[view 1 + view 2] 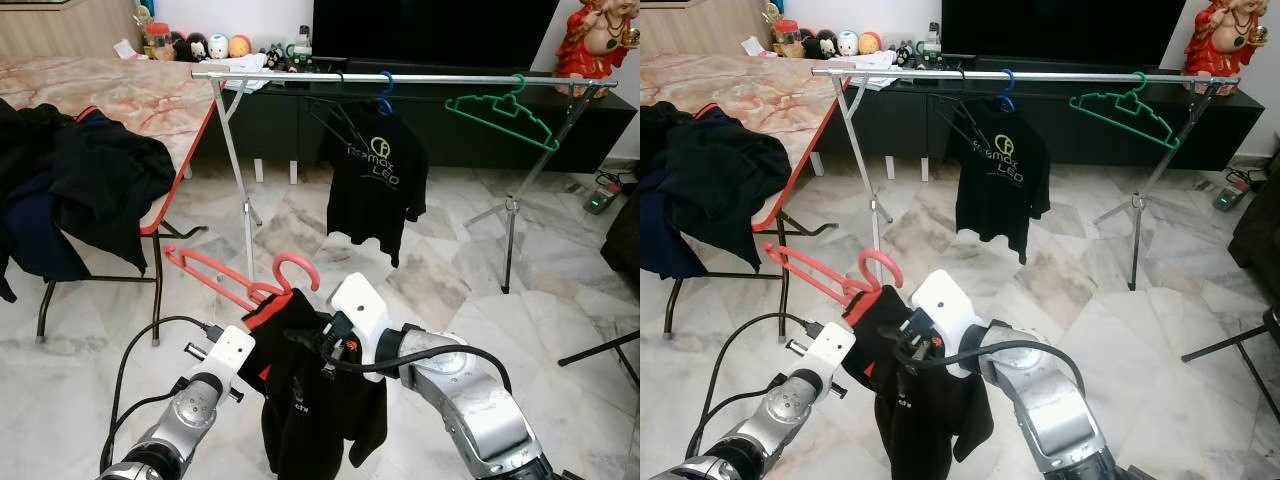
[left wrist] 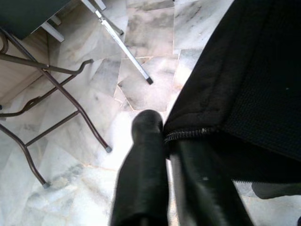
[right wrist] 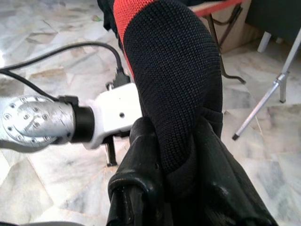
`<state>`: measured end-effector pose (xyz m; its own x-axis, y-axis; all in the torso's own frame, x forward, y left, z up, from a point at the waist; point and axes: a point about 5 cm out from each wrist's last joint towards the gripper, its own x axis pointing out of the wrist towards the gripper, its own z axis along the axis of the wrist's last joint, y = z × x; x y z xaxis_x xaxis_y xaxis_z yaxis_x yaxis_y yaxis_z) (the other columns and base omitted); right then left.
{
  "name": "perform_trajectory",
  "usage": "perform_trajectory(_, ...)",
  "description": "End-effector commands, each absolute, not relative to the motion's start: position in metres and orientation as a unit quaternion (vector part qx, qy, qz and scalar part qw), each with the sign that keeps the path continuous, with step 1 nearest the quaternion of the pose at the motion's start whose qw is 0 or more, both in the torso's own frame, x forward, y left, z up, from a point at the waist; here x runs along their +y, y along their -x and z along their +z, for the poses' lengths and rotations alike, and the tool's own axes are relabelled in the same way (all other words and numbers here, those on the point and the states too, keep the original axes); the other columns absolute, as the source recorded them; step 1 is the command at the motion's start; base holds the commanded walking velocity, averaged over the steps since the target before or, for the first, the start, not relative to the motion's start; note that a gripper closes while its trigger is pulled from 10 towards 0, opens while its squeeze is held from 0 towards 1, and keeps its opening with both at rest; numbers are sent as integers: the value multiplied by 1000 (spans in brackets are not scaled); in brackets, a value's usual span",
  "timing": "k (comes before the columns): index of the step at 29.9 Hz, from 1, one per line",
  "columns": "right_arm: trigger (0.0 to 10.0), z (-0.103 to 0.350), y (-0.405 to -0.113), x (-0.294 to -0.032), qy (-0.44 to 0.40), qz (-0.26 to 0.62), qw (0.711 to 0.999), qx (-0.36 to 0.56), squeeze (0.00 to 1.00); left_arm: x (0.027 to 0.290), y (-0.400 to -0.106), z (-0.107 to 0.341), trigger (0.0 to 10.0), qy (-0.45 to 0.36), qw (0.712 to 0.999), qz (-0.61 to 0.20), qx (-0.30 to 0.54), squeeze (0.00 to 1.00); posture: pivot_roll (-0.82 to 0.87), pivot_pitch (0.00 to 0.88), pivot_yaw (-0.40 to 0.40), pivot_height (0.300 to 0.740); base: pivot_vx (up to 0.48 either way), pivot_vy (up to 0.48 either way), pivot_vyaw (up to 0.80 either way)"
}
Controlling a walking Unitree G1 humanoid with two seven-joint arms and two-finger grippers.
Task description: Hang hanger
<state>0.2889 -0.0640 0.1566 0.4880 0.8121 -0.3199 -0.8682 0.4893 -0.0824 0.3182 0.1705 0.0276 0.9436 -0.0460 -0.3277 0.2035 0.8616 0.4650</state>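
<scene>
A red hanger (image 1: 235,280) carrying a black shirt (image 1: 310,400) with a red collar hangs in front of the robot, low over the marble floor (image 1: 420,260) and well short of the clothes rail (image 1: 400,78) that stands ahead of it. The hanger's hook curls upward above the shirt's neck, and one long arm of the hanger juts out toward the folding table's near edge.

The right gripper (image 3: 176,155) is clamped on the shirt's black fabric just below the red collar band, the cloth pinched tightly between its two fingers (image 3: 143,160). The left gripper (image 2: 164,141) meets the same shirt from the other side, its fingers (image 2: 143,165) drawn close together on a zippered edge.

On the rail, a second black shirt (image 1: 372,180) with printed lettering hangs from a blue hook (image 1: 385,92) near the middle, an empty black hanger (image 1: 335,120) sits just beside it toward the table, and a green hanger (image 1: 500,115) tilts near the rail's far-right end. Dark clothes (image 1: 70,190) lie heaped over the near corner of the table (image 1: 130,95), whose marble-patterned top is edged in red. Behind the rail stand a low black cabinet (image 1: 600,120) and a row of small figurines (image 1: 210,45).
</scene>
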Motion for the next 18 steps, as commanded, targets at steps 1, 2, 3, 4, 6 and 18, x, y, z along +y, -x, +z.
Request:
perform_trajectory(1,0,162,-291,-67,123,488,858,103,0,176,-316,24,0,-246,953,-48,172,0,-32,119,-28,740,0,0,0)
perform_trajectory(2,0,161,-292,-70,127,485,859,104,0,176,-316,23,0,-243,953,-47,176,0,-31,120,-28,740,0,0,0)
perform_trajectory(3,0,160,-292,-72,131,483,860,105,0,177,-316,23,0,-241,953,-47,178,0,-31,120,-28,740,0,0,0)
perform_trajectory(4,0,157,-295,-80,146,475,861,110,0,178,-315,22,0,-237,954,-44,181,0,-31,120,-28,740,0,0,0)
perform_trajectory(6,0,149,-299,-93,177,459,861,126,0,179,-315,22,0,-228,955,-37,183,0,-33,121,-26,740,0,0,0)
perform_trajectory(18,0,93,-287,-186,188,467,825,259,0,179,-315,21,0,-191,962,-25,196,0,-38,122,-26,740,0,0,0)
